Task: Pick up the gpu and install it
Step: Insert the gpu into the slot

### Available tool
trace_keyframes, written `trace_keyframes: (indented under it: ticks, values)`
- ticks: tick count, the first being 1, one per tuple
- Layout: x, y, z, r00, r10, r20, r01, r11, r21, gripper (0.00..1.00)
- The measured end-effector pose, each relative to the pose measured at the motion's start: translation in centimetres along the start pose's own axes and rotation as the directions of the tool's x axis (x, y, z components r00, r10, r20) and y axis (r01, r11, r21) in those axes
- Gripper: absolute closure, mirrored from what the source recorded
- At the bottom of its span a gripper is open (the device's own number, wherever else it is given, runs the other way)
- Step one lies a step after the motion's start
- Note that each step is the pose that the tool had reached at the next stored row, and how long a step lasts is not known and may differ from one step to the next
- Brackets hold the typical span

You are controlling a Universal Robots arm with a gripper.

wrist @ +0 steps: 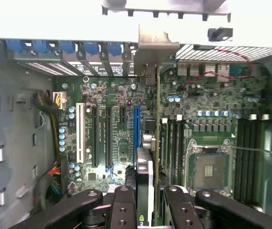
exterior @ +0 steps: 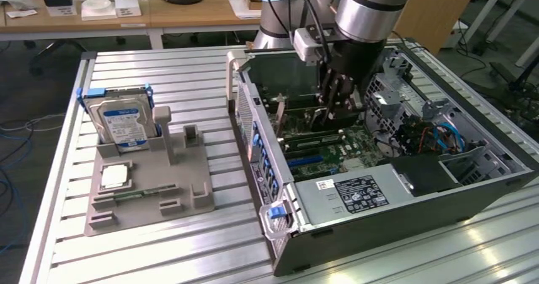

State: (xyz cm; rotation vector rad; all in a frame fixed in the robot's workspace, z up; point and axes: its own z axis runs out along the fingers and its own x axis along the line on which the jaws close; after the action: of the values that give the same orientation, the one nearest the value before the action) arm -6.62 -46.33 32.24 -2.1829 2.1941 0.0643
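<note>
Inside the open computer case [exterior: 497, 180], which lay on its side on the slotted aluminium table [exterior: 151, 252], the gripper [wrist: 148, 210] reached down from the arm over the motherboard [wrist: 117, 124]. Its black fingers [wrist: 124, 206] stood partly closed, one on each face of the gpu [wrist: 144, 179], clamping the card between them. In the wrist view the gpu showed edge-on, a thin upright card running away from the fingers toward the rear wall of the case. Its silver bracket [wrist: 157, 45] was at that far end, just beside the row of blue tabs [wrist: 59, 46]. The card sat right alongside the blue expansion slot [wrist: 136, 133], with two black slots and a white slot [wrist: 81, 133] further out on one side. The memory slots and the bare processor socket [wrist: 211, 171] lay on the other side. Whether its lower edge was already pressed into a slot, or only held over the board, could not be told. In the exterior view the gripper hung deep in the middle of the case, above the board. The silver power supply [exterior: 358, 192] with its black label filled the near corner. Well apart from the case, toward the exterior view's left, a grey fixture [exterior: 189, 183] rested on the table. A silver hard drive [exterior: 122, 123] in a blue frame stood upright at the back of the fixture. A small silver square chip [exterior: 113, 177] and a slim green memory stick [exterior: 143, 193] lay flat in recesses nearer the front. Behind the table stood a wooden desk [exterior: 50, 20] with small boxes on it.
</note>
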Motion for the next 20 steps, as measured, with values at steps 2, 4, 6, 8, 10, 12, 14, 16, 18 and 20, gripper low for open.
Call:
trace_keyframes:
  ticks: [2,4,6,8,10,12,14,16,18,20]
  values:
    - [-0.02,0.0,-0.11,1.0,0.0,0.0003,0.0,1.0,0.0001,0.73]
    - [-0.02,0.0,-0.12,1.0,0.0,0.0,0.0,1.0,-0.0001,0.73]
    - [-0.02,0.0,-0.12,1.0,0.0,0.0001,0.0,1.0,0.0,0.73]
    - [-0.02,0.0,-0.12,1.0,0.0,0.0001,0.0,1.0,0.0,0.73]
    - [-0.02,0.0,-0.12,1.0,0.0,0.0,0.0,1.0,0.0,0.73]
    - [-0.02,0.0,-0.12,1.0,0.0,0.0,0.0,1.0,0.0,0.73]
    - [-0.02,0.0,-0.12,1.0,0.0,0.0,0.0,1.0,0.0,0.73]
    - [-0.02,0.0,-0.11,1.0,0.0,0.0,0.0,1.0,0.0019,0.73]
    - [-0.02,0.0,-0.11,1.0,0.0,0.0,0.0,1.0,0.0019,0.73]
    - [-0.02,0.0,-0.11,1.0,0.0,0.0,0.0,1.0,0.0019,0.73]
